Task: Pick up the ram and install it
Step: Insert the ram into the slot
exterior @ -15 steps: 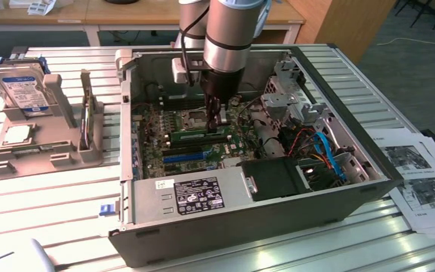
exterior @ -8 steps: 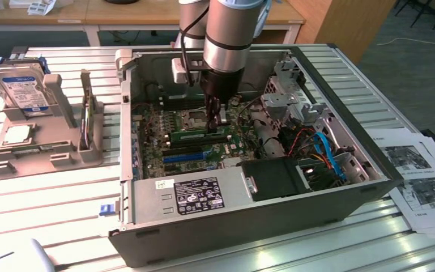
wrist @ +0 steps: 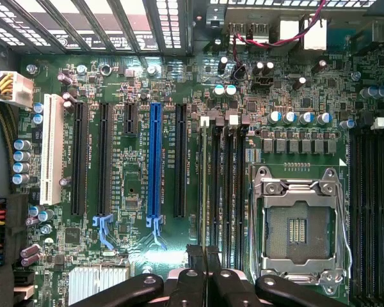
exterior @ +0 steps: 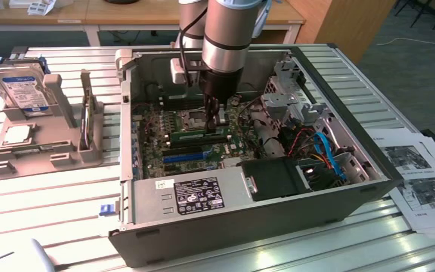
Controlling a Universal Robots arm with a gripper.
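Motherboard (wrist: 89, 86) beneath tightly closed tool (wrist: 205, 251)

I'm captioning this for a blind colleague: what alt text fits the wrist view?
The shut end effector hangs over the memory slots of a green motherboard, between a long blue slot and an empty processor socket.

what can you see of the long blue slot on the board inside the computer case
The blue slot is a long, narrow strip of what looks like plastic. It lies flat on the green board and has a paler blue latch at one end. It is empty, with no card in it. A long black slot runs parallel on one side and a short black slot on the other. Nothing but the board touches it; the shut gripper is apart from it.
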